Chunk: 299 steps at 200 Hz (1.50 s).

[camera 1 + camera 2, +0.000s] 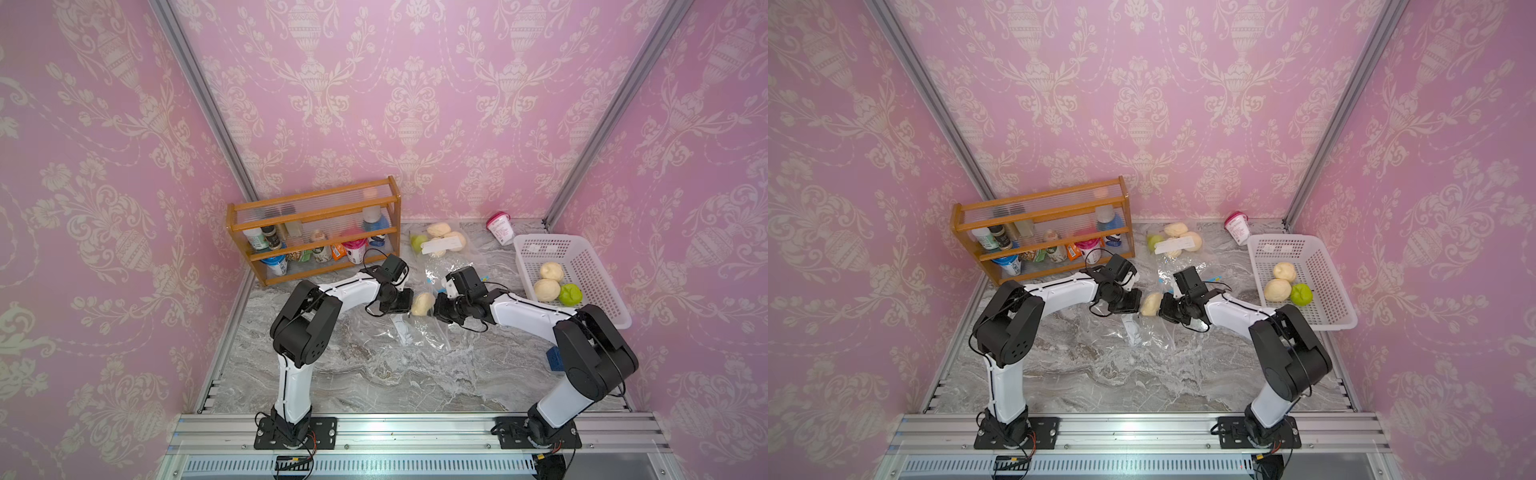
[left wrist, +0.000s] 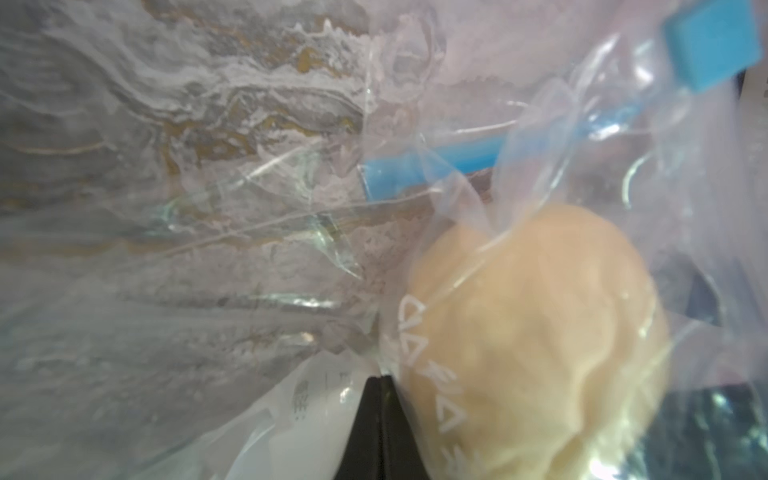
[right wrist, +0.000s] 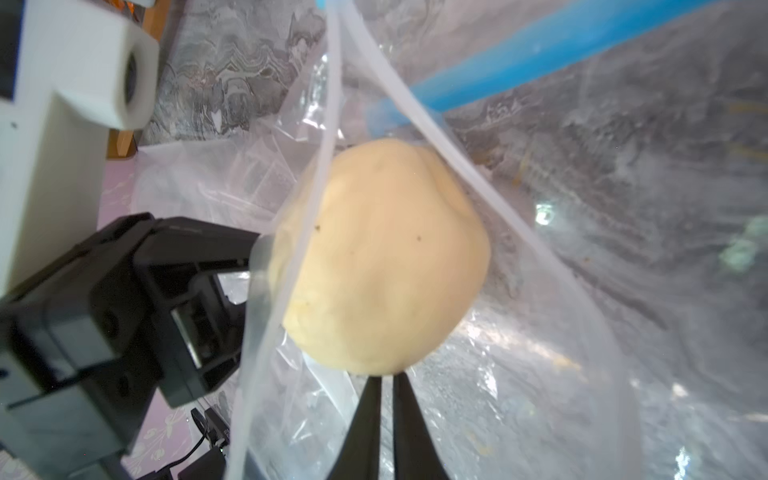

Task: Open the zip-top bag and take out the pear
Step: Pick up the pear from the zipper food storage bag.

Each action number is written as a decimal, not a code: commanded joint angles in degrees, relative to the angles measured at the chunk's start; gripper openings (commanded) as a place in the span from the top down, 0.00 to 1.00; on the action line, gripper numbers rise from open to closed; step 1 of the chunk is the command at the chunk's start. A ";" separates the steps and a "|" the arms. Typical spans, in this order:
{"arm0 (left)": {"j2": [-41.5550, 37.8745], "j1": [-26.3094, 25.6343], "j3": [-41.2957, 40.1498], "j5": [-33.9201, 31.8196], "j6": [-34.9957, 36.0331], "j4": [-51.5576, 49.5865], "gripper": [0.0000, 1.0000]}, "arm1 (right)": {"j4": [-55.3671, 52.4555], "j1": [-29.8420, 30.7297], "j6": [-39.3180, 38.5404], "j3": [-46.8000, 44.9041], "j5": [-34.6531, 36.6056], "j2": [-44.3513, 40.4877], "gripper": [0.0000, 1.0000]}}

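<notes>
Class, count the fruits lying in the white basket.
3: a rear yellow fruit, a front yellow fruit, and a green fruit beside the front one, all in the basket. None looks hidden.

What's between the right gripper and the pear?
Only the mouth rim of the zip-top bag, crossing the pear; between the strips it looks bare to the right gripper. The left gripper pinches the bag.

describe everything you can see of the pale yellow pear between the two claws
The pear is pale yellow, rounded and lumpy, matte with a few dark specks. It sits between the claws, partly inside the clear zip-top bag: the bag's mouth rim crosses it, film covering one side. The left claw pinches film right beside it; the tips of the right claw sit at its bare end.
</notes>
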 commanded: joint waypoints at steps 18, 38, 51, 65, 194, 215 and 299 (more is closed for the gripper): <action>-3.03 -0.84 -1.23 3.89 4.33 -2.45 0.98 | 0.03 -0.02 -0.86 0.95 2.35 -3.11 0.61; -3.67 -0.22 0.84 0.56 5.19 -7.07 0.98 | -1.37 0.27 -1.09 -0.63 0.81 -5.77 0.58; -4.18 0.57 2.66 -2.61 5.06 -10.74 0.98 | -2.47 0.33 -0.55 -1.94 0.49 -7.63 0.56; -5.25 1.37 4.50 -6.66 4.50 -14.16 0.98 | -3.50 0.33 -0.15 -2.99 0.56 -9.48 0.54; -1.64 -1.06 13.66 0.42 1.18 -13.61 0.89 | -5.06 0.07 3.70 -6.18 -1.26 -13.24 0.37; -0.88 -1.24 12.70 -0.60 1.07 -13.16 0.91 | -1.36 0.07 5.52 -7.53 -2.51 -11.82 0.37; -0.07 -2.68 9.10 0.48 -0.51 -10.85 0.93 | 3.82 -0.02 8.77 -9.03 -2.58 -8.70 0.37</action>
